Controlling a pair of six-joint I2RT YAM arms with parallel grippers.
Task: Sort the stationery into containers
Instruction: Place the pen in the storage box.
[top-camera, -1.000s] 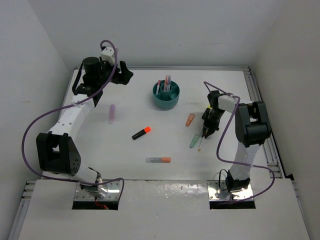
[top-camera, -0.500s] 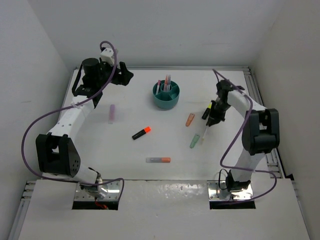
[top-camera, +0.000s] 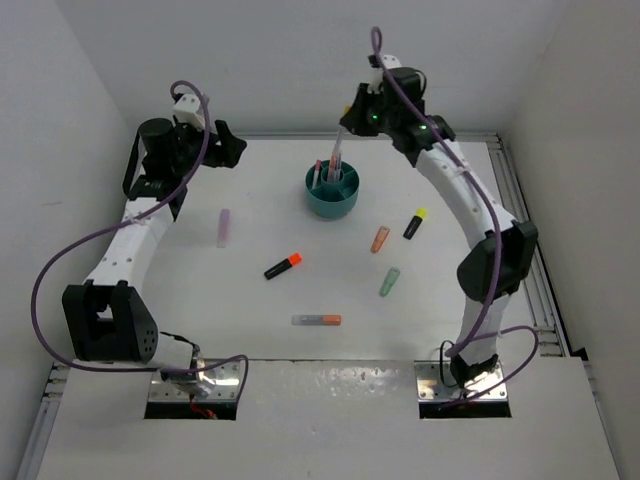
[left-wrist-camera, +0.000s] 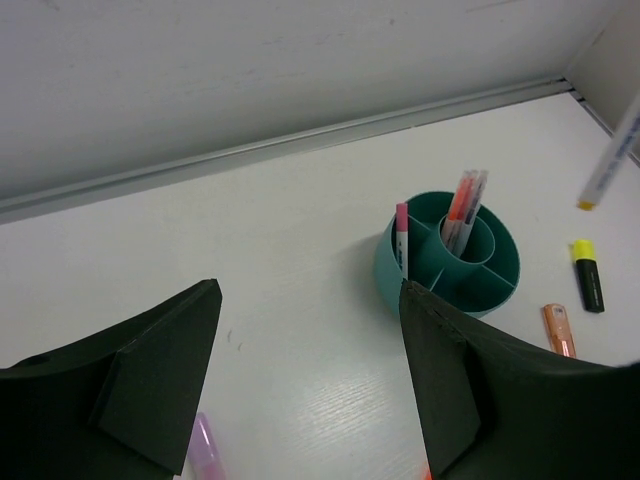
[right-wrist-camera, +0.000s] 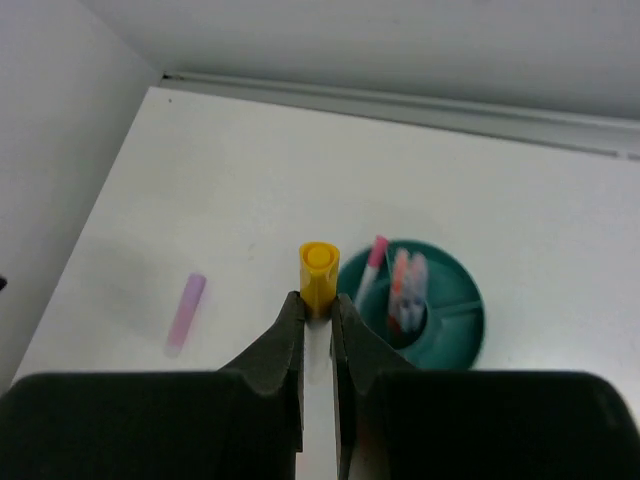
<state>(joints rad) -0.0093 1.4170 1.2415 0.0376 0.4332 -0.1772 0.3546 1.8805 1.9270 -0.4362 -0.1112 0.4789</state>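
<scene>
White walls enclose a white surface. A teal cup stands at far centre, with a pink pen in a ring compartment and two pens in the centre tube. The right end effector is clenched on a yellow-ended pen, held near-upright above the cup. The left end effector is released, at far left. Loose on the surface are a lilac marker, black-orange marker, orange marker, black-yellow marker, green marker and grey-orange pen.
</scene>
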